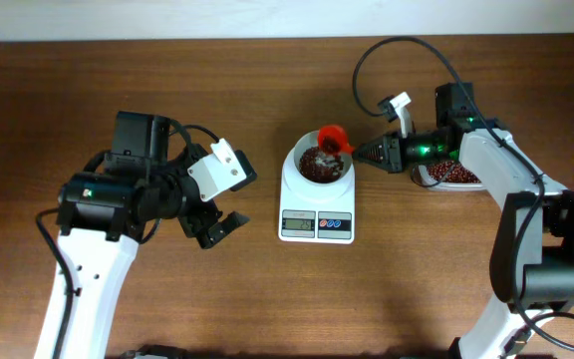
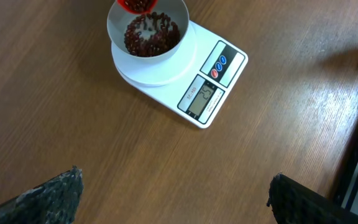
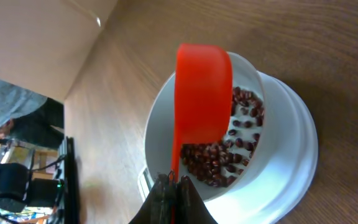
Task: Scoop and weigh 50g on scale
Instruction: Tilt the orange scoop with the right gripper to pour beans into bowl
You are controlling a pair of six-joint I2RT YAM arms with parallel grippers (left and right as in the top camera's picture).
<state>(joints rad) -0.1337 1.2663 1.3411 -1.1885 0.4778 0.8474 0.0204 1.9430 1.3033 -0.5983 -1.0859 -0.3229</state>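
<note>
Some beans [image 2: 148,38] in scale's [image 2: 194,115] bowl [image 2: 113,34]; right fingers [image 3: 161,202] pinch scoop [image 3: 204,93] (loaded?); left fingers [image 2: 48,196] spread.

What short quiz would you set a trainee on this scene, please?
1. True or false: the white bowl stands on the scale.
2. What is the right gripper shut on? A) the red scoop; B) the bowl's rim; C) nothing.
3. Which gripper is open, off to the side of the scale?
Key: 1 true; 2 A; 3 the left gripper.
</note>
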